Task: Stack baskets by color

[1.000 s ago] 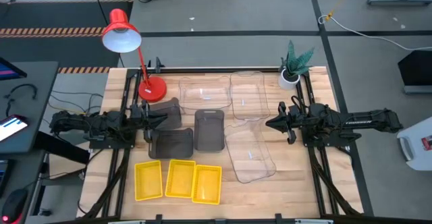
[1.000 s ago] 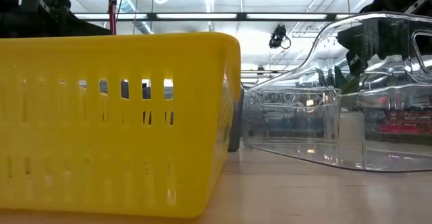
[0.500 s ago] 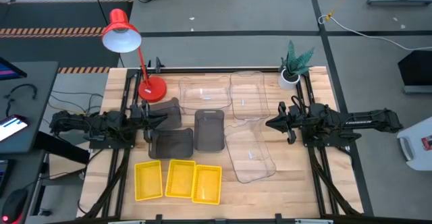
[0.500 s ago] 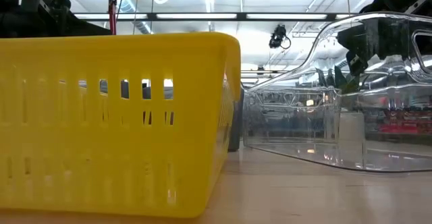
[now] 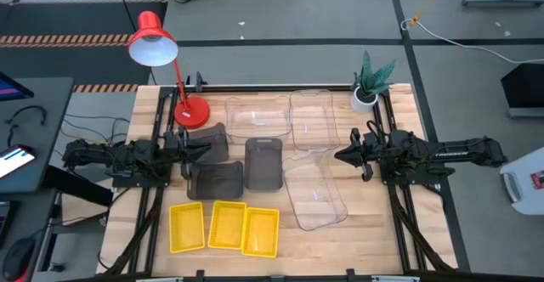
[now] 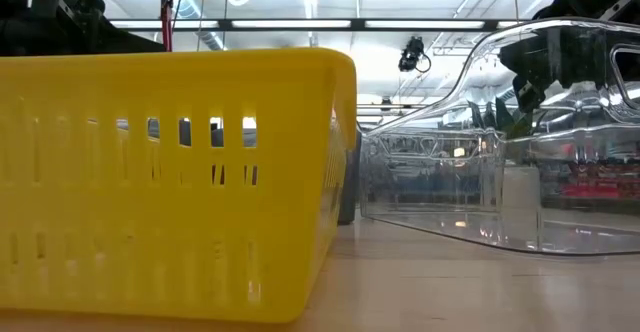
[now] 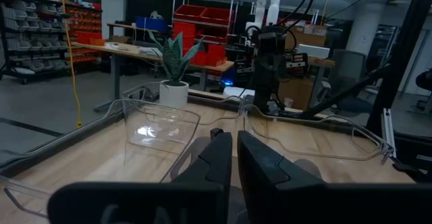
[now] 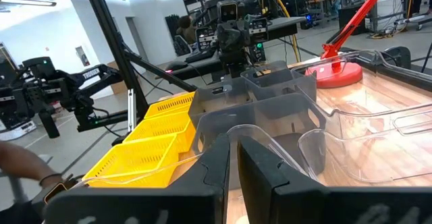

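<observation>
Three yellow baskets (image 5: pixel 226 228) sit side by side along the table's near edge; one fills the low view (image 6: pixel 170 172). Three grey baskets (image 5: pixel 216 181) (image 5: pixel 263 163) (image 5: pixel 210 139) lie left of the middle. Clear baskets lie at the far middle (image 5: pixel 255 118) (image 5: pixel 312 119) and right of the middle (image 5: pixel 314 193). My left gripper (image 5: pixel 206 147) (image 7: pixel 234 150) is shut and points level toward the table's right, above the far-left grey basket. My right gripper (image 5: pixel 338 156) (image 8: pixel 234 150) is shut and points level toward the left, above the clear baskets' edge. Neither touches anything.
A red desk lamp's base (image 5: pixel 191 112) stands at the far left and a white plant pot (image 5: pixel 365 98) at the far right. Black frame rails (image 5: pixel 399 222) run along both sides of the table. Bare wood (image 5: pixel 374 231) shows at the near right.
</observation>
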Action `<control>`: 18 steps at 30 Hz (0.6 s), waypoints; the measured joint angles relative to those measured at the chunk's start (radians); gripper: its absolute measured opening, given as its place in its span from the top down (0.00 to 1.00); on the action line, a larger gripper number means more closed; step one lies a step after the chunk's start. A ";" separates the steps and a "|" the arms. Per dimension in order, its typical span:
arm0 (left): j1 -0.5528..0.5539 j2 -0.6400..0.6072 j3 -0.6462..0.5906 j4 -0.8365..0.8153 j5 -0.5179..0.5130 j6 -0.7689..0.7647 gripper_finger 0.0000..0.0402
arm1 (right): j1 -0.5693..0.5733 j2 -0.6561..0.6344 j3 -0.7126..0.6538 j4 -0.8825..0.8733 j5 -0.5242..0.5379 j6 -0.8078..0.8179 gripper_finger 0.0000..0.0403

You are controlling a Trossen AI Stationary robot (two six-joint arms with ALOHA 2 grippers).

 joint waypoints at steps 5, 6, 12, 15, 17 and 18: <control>0.000 0.000 0.000 0.000 0.000 0.000 0.91 | 0.000 0.000 0.000 0.063 0.060 -0.038 0.91; 0.000 0.000 0.000 0.000 0.000 0.000 0.91 | 0.000 0.000 0.000 0.084 0.078 -0.039 0.91; 0.000 0.000 0.000 0.000 0.000 0.000 0.91 | 0.000 0.000 0.000 0.293 0.137 -0.069 0.91; 0.000 0.000 0.000 0.000 0.000 0.000 0.92 | 0.000 0.000 0.000 0.380 0.135 -0.083 0.91; 0.000 0.000 0.000 0.000 0.000 0.000 0.92 | 0.004 0.000 0.000 0.398 0.132 -0.050 0.91; 0.000 0.000 0.000 0.000 0.000 0.000 0.92 | 0.006 0.000 0.000 0.395 0.132 -0.023 0.91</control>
